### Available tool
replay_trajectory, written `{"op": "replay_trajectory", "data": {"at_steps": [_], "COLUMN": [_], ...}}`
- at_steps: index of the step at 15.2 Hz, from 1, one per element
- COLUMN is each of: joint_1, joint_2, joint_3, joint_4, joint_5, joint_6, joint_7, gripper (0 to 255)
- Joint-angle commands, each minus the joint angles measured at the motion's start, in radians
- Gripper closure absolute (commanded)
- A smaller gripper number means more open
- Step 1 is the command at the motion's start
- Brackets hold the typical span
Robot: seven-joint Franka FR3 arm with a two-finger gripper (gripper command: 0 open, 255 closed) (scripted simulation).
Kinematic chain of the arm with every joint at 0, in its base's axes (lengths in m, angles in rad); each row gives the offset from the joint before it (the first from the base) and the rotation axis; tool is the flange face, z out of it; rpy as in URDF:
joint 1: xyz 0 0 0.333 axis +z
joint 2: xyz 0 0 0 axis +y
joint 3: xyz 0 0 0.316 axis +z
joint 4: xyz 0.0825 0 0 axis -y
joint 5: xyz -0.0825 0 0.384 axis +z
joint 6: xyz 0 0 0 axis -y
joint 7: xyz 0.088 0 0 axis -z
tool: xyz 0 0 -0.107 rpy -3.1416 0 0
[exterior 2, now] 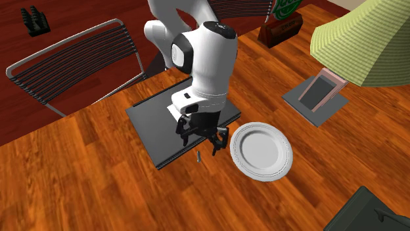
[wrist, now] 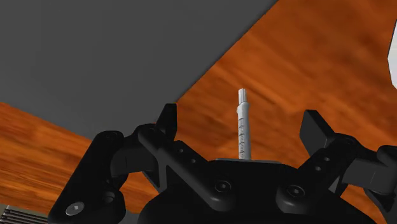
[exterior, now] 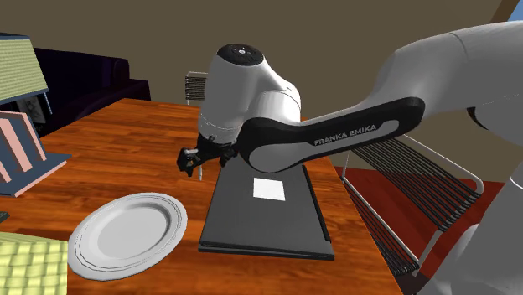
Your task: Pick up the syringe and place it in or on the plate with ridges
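A small grey-white syringe (exterior 2: 198, 157) lies on the wooden table (exterior 2: 98, 177), just off the edge of a dark grey mat (exterior 2: 154, 125). My black gripper (exterior 2: 201, 140) hangs open above it, pointing down. In the wrist view the syringe (wrist: 242, 124) lies lengthwise between the two fingers (wrist: 168, 118), which stand wide apart and touch nothing; the gripper (wrist: 241, 122) holds nothing. The white plate with ridges (exterior 2: 261, 149) sits on the table close beside the syringe, at the second exterior view's right. In the shoulder view the plate (exterior: 126, 230) lies below and left of the gripper (exterior: 193, 162).
A white sheet (exterior: 269, 188) lies on the dark mat (exterior: 264, 218). A wire chair (exterior: 419, 201) stands by the table's edge. A green lampshade (exterior 2: 368, 42), a pink stand on a grey base (exterior 2: 317, 95) and a yellow-green cloth (exterior: 29, 264) ring the plate.
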State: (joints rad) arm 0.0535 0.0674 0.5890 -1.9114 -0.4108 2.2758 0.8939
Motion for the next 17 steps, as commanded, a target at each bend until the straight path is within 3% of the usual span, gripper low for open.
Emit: {"op": "replay_trajectory", "data": {"at_steps": [1, 7, 15, 16, 17], "joint_1": [0.009, 0.015, 0.015, 0.015, 0.016], "joint_2": [0.040, 0.108, 0.108, 0.108, 0.108], "joint_3": [0.000, -0.017, -0.017, -0.017, -0.017], "joint_4": [0.026, 0.026, 0.026, 0.026, 0.026], "joint_5": [-0.046, -0.110, -0.109, -0.109, -0.110], "joint_6": [0.009, 0.060, 0.060, 0.060, 0.059], "joint_7": [0.033, 0.072, 0.072, 0.071, 0.072], "gripper": [0, 0, 0, 255, 255]}}
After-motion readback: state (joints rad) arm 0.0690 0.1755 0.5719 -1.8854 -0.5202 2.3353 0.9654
